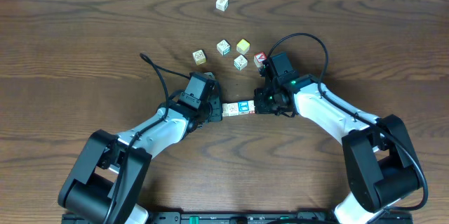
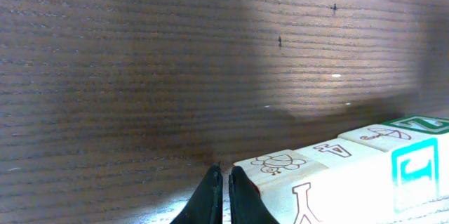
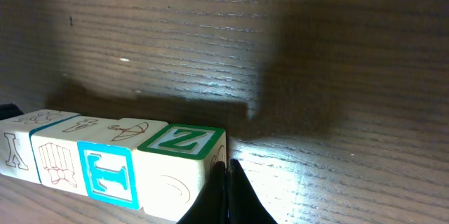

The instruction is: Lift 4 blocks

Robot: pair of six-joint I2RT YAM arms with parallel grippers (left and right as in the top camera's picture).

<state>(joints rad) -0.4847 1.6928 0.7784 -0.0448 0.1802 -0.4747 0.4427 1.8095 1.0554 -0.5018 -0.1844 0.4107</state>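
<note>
A row of four small cream wooden alphabet cubes [image 1: 237,108] sits just below the centre of the overhead frame. Its long axis runs left to right and rises slightly rightward. The green Z cube [image 3: 181,155] forms its right end. The left gripper [image 1: 219,110], fingers together, presses the row's left end, and the right gripper [image 1: 257,104], fingers together, presses the Z end. Shadows on the dark wooden table [image 1: 84,55] suggest the row hangs raised, held only by squeeze along its axis.

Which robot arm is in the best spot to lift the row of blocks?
Neither alone, probably. The shut left gripper presses one end of the row of blocks; the shut right gripper presses the Z block end. Both should rise together.
</note>
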